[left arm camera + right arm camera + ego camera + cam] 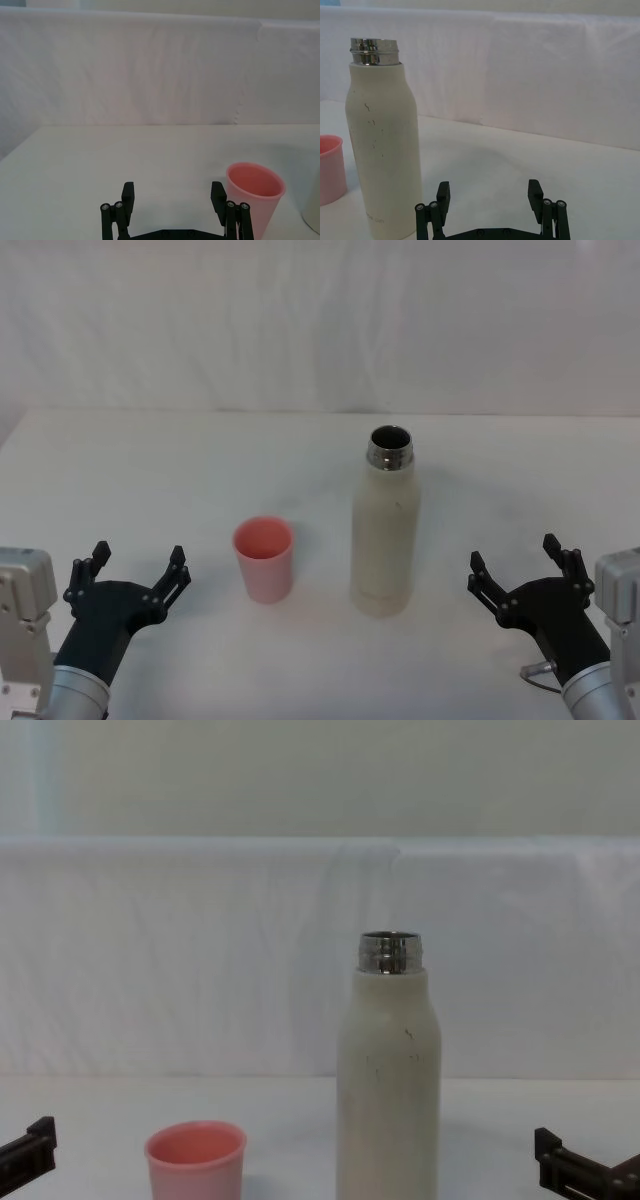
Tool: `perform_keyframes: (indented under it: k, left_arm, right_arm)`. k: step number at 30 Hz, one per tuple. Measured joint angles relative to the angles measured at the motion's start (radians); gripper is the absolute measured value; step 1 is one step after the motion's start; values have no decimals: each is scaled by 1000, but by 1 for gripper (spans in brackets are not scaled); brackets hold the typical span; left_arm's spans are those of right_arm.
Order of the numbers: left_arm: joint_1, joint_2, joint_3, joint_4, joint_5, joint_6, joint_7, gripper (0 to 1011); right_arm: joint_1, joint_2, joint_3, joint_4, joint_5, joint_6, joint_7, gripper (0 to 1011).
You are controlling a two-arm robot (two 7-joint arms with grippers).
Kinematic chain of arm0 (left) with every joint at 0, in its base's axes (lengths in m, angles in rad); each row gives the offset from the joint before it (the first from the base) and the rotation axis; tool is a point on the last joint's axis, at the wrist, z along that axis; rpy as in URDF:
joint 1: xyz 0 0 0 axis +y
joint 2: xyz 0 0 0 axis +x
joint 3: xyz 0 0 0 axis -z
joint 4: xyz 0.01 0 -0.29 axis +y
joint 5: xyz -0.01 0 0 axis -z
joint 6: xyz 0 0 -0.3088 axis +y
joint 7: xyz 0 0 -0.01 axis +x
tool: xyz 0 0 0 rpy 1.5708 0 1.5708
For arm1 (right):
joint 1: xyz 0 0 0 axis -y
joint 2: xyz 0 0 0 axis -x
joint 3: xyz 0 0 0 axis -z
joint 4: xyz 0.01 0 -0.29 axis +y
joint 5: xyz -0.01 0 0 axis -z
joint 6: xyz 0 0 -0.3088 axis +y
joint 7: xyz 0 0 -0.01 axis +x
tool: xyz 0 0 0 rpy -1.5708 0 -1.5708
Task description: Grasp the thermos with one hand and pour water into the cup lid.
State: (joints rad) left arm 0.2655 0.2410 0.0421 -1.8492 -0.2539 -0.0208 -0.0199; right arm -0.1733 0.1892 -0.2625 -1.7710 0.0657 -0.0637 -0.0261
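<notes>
Both grippers, left (138, 568) and right (515, 565), wait fingers apart at the bench (150, 460); the right should clasp the upright thermos (385, 540) mid-body, avoiding the cup lid (264, 558).

In the chest view the bottom edge cuts off the base of the thermos (388, 1090) and the foot of the cup lid (195, 1158), and just 1 fingertip of each gripper pokes in. The left wrist view clips the thermos to a sliver at its edge. Whether the thermos holds water cannot be told.
</notes>
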Motion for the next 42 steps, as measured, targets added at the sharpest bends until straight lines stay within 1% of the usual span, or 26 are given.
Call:
perform_keyframes:
  k: [42]
  left_arm:
    - [0,0,0,0,0,0,0,1001]
  right_arm:
    - [0,0,0,0,0,0,0,1003]
